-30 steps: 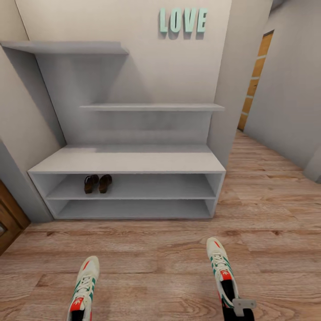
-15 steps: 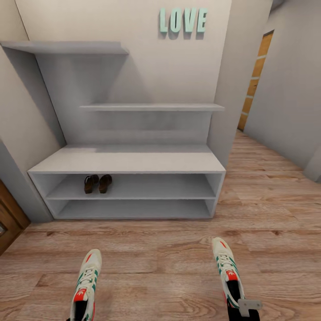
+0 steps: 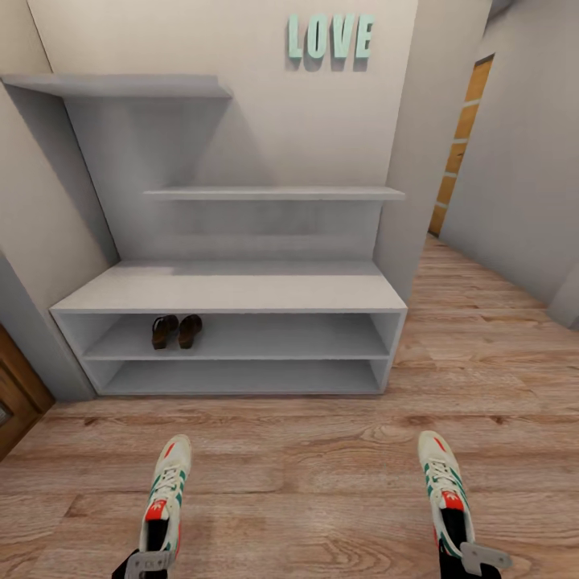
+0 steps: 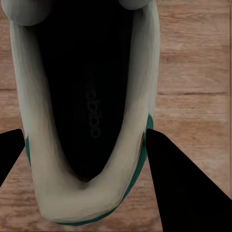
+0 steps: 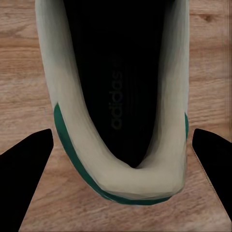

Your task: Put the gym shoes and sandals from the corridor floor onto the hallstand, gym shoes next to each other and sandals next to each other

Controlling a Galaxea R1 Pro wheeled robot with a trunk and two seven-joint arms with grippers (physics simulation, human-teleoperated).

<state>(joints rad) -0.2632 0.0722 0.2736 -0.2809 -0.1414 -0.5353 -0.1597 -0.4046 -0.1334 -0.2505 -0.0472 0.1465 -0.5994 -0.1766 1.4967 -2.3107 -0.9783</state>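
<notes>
my left gripper (image 3: 149, 563) is closed on the heel of the left shoe (image 3: 167, 482). in the left wrist view its dark fingers (image 4: 183, 193) press on both sides of the heel collar. my right gripper (image 3: 474, 559) grips the right shoe (image 3: 441, 482) the same way. in the right wrist view its fingers (image 5: 24, 174) meet the collar only at their tips.

both shoes are off-white low sneakers with green side stripes, white laces and a red label on the tongue. there is a red-orange patch near the heel. from the wrists i look straight down into them. the lining is black, with faint lettering on the insole. the heel rim is pale and padded, with a green band under it.

the two shoes are well apart, one at each side, over the floor (image 3: 305, 482). their toes point toward the rack (image 3: 233, 293). i cannot tell whether the soles touch the wood planks.

the sandals (image 3: 177, 330) are dark brown. they sit side by side, touching or nearly so, on the rack's upper open shelf, toward its left end. the rack is pale grey and stands against the wall. two floating shelves hang on its tall back panel. mint letters (image 3: 330, 37) spell love above.
</notes>
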